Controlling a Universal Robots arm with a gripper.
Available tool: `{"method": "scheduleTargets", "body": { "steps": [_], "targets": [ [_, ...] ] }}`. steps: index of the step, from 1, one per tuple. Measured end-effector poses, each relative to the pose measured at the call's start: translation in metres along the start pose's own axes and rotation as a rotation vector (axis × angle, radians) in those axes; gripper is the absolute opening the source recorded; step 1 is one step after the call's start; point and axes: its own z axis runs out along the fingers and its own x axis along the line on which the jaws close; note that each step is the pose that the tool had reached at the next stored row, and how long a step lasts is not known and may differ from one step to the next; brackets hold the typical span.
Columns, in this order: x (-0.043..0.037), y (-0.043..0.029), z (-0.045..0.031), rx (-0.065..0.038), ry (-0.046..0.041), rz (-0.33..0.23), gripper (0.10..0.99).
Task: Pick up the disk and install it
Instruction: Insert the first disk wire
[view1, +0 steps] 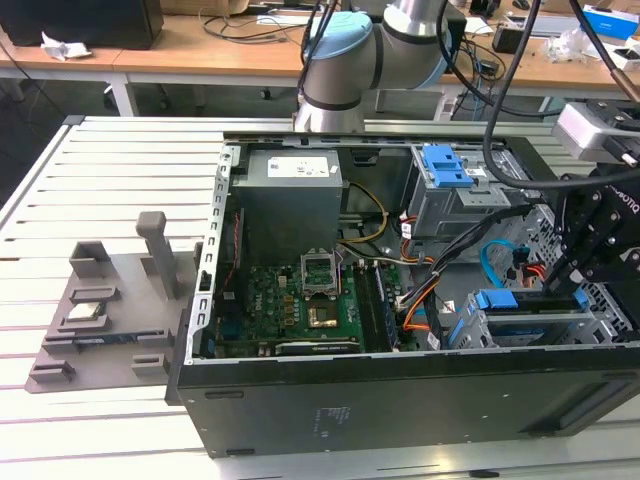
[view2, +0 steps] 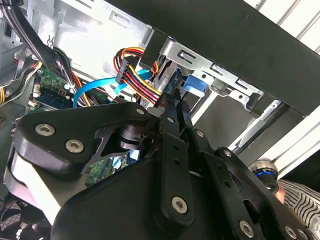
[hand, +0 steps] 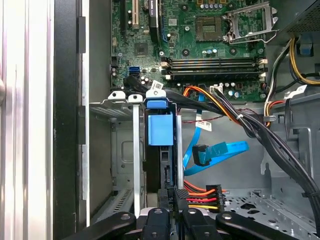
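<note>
Black sheet metal forms the open computer case (view1: 400, 400), which lies on its side on the slatted white worktop (view1: 110, 170) and takes up the centre and right of the exterior view. Inside it, the green motherboard (view1: 290, 305) sits at lower centre, with a grey power supply (view1: 290, 195) above it and a grey drive bay with a blue latch (view1: 445, 165) at upper right. A grey fixture tray (view1: 110, 305) stands on the worktop at the left of the frame.

The black gripper (view1: 585, 255) is at the right edge of the exterior view, reaching down into the lower right corner of the case. In the first wrist view its fingers (hand: 172, 200) appear drawn together at bottom centre, apparently pinching the edge of the disk (hand: 160, 145). The disk stands on edge in the lower drive cage, and its blue carrier shows at the centre of the frame, beside a light blue data cable (hand: 220, 150).
</note>
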Motion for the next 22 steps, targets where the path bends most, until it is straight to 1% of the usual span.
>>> {"method": "scheduleTargets", "body": {
  "steps": [4,6,8,10,12,13,14,15,16,17,19,20,21,22],
  "targets": [
    [-0.0001,-0.0009,0.0013,-0.004,0.0003,0.000,0.165],
    [-0.0002,-0.0017,0.0039,-0.007,0.0003,0.000,0.165],
    [-0.0003,-0.0020,0.0059,-0.008,0.0010,0.000,0.165],
    [-0.0004,-0.0020,0.0063,-0.008,0.0013,0.000,0.165],
    [-0.0004,-0.0020,0.0068,-0.008,0.0007,0.000,0.176],
    [-0.0003,-0.0019,0.0056,-0.008,0.0015,0.000,0.239],
    [-0.0002,-0.0017,0.0026,-0.008,0.0016,0.000,0.239],
    [-0.0003,-0.0013,-0.0033,-0.008,0.0016,0.000,0.239],
    [-0.0008,-0.0010,-0.0066,-0.008,0.0015,0.000,0.239],
    [-0.0035,-0.0003,-0.0144,-0.008,0.0017,0.000,0.239],
    [-0.0046,0.0003,-0.0220,-0.008,0.0018,0.000,0.224],
    [-0.0048,0.0009,-0.0304,-0.008,0.0019,0.000,0.106],
    [-0.0045,0.0013,-0.0358,-0.008,0.0019,0.000,0.106],
    [-0.0044,0.0015,-0.0380,-0.008,0.0018,0.000,0.106]
  ]
}}
